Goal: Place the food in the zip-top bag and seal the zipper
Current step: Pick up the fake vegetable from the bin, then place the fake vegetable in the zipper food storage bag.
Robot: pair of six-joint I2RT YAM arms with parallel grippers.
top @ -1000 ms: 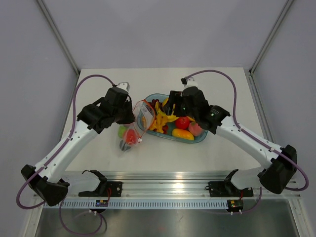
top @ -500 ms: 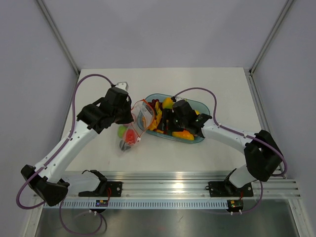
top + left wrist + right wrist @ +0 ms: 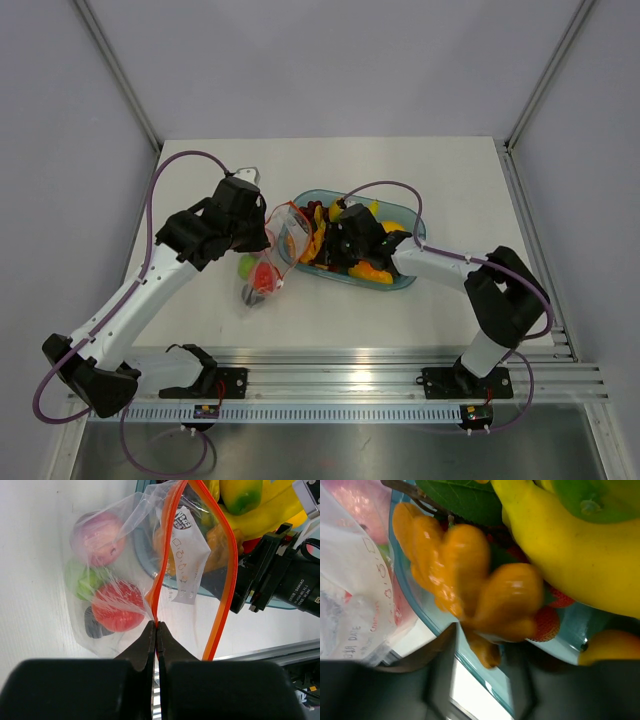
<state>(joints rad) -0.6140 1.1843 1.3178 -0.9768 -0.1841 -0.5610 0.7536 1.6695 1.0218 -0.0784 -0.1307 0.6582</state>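
Observation:
The clear zip-top bag (image 3: 262, 280) lies left of the tray and holds red, green, pink and dark food pieces (image 3: 114, 606). My left gripper (image 3: 156, 626) is shut on one side of the orange-red zipper (image 3: 165, 555), and the mouth stands open toward the tray; this gripper also shows in the top view (image 3: 270, 240). My right gripper (image 3: 328, 248) is low in the tray's left end, next to the bag mouth. In the blurred right wrist view its jaws (image 3: 480, 675) stand apart around the lower end of an orange food piece (image 3: 470, 580). A yellow banana (image 3: 570, 555) lies beside it.
The blue-tinted clear oval tray (image 3: 405, 282) holds several more fruits and vegetables, and its rim (image 3: 420, 605) runs under my right fingers. A metal rail (image 3: 340, 380) runs along the near table edge. Grey walls stand on the left, back and right.
My right arm has moved down and slightly left, from above the tray's middle into its left end by the bag mouth. My left gripper has kept its hold on the zipper.

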